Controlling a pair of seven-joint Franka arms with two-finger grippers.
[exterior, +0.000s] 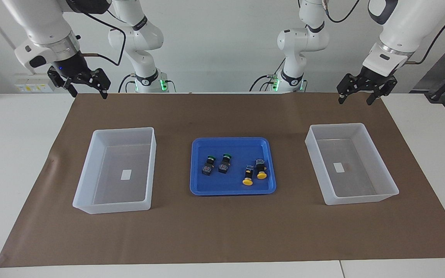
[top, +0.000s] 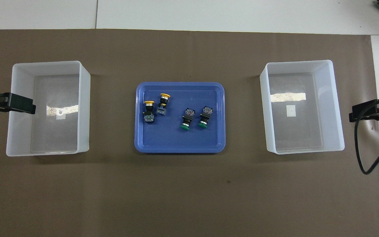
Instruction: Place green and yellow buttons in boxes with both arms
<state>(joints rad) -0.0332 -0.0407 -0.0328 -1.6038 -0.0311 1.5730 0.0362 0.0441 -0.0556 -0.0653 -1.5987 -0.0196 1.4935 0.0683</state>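
Note:
Two green buttons [exterior: 208, 165] [exterior: 224, 163] and two yellow buttons [exterior: 248, 175] [exterior: 261, 170] lie on their sides in the flat blue tray [exterior: 230, 187]. In the overhead view the green ones [top: 187, 118] [top: 205, 116] lie toward the right arm's end and the yellow ones [top: 149, 112] [top: 163, 104] toward the left arm's. A translucent white box [exterior: 124, 130] stands toward the right arm's end, and another [exterior: 338, 125] toward the left arm's. Neither box holds a button. My left gripper [exterior: 354, 101] hangs open and empty, raised near the robots' edge of the brown mat. My right gripper [exterior: 89, 94] does the same at its own end.
A brown mat [exterior: 222, 231] covers the table's middle, under the tray and both boxes [top: 48, 62] [top: 298, 61]. In the overhead view the left gripper [top: 25, 104] overlaps its box's outer wall and the right gripper [top: 357, 113] shows just outside its box. A black cable [top: 362, 164] loops there.

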